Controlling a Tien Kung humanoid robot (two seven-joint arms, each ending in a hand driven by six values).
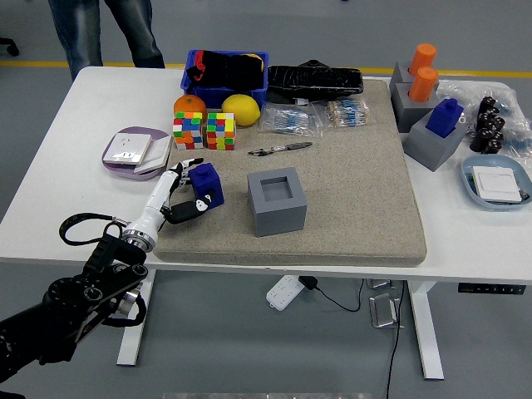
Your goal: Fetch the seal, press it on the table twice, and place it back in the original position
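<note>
Seal (205,183), seemingly clasped in the left hand (179,196) near the mat's (357,208) left edge, should travel upright toward the holder (277,200).

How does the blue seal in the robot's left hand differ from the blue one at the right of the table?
The held seal is gripped by the left hand over the mat, tilted; the right-side blue seal stands upright. The held seal is out of its holder, with the empty grey block beside it; the right-side blue seal sits in its grey block. Both are dark blue and blocky.
</note>
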